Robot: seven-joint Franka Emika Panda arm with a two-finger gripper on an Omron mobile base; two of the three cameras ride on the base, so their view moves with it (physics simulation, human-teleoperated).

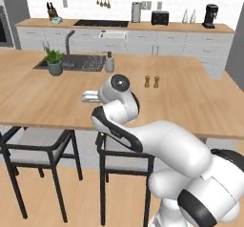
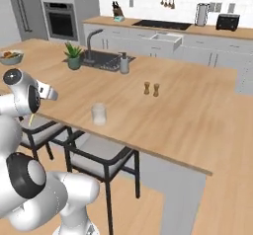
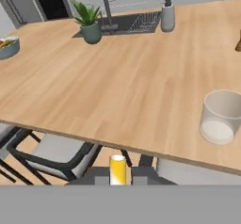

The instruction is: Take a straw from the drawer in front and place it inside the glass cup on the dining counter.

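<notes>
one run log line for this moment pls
gripper: shut on straw | glass cup: empty, upright on dining counter | straw: not yet in cup

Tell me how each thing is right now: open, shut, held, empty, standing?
hand: shut on the straw
straw: held upright between the fingers
glass cup: standing upright on the dining counter, empty
drawer: pulled open across the kitchen
brown shakers: standing upright, side by side
</notes>
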